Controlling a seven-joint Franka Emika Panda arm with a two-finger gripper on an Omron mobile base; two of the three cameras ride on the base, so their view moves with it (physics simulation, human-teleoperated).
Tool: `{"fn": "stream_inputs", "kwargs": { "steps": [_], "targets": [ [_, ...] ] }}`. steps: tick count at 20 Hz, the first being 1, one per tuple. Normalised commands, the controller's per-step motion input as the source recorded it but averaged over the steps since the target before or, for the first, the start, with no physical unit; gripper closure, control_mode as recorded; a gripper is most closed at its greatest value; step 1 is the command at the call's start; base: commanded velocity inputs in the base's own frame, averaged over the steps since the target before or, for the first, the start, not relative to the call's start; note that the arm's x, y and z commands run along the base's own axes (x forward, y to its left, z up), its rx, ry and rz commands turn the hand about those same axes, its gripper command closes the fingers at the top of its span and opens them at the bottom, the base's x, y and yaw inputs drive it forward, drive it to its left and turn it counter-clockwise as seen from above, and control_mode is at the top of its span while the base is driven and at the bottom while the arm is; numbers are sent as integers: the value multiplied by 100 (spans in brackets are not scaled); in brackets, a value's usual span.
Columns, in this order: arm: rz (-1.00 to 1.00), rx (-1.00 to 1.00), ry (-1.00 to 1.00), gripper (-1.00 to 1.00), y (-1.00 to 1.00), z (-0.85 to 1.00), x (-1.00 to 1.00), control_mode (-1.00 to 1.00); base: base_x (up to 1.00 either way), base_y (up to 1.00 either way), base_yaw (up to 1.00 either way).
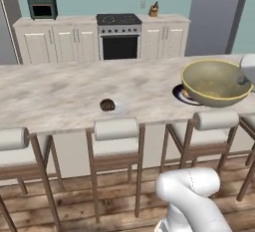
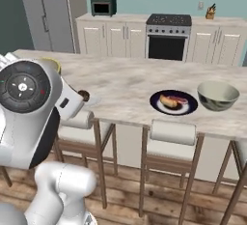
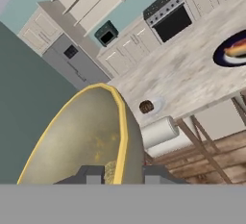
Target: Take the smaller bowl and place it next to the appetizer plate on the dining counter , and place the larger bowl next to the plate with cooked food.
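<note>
- Small shallow olive-tan bowl with yellowish rim [image 3: 77,141] rides aloft in the end effector [image 3: 124,174], fingertips pinching its rim; the bowl is roughly level.
- Small round white appetizer plate with dark brown lump [image 3: 150,105] sits on the pale marbled stone bench [image 1: 60,94], at about 1 o'clock from the bowl in the hand view.
- Big deep grey-green bowl [image 2: 218,95] already rests just at 3 o'clock of the dark navy plate with orange and pink food [image 2: 173,102].
- Step in hand, by my reading: carrying the small bowl over.
- Next: lower it beside the white plate, release.
</note>
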Motion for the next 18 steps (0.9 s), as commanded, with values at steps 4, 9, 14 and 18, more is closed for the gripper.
{"fn": "stream_inputs", "kwargs": {
  "steps": [4,9,14,18],
  "targets": [
    [0,0,0,100,0,0,0,100,64,21,0],
    [0,0,0,100,0,0,0,100,86,23,0],
    [0,0,0,100,0,0,0,100,84,27,0],
    [0,0,0,100,0,0,0,100,80,27,0]
  ]
}}
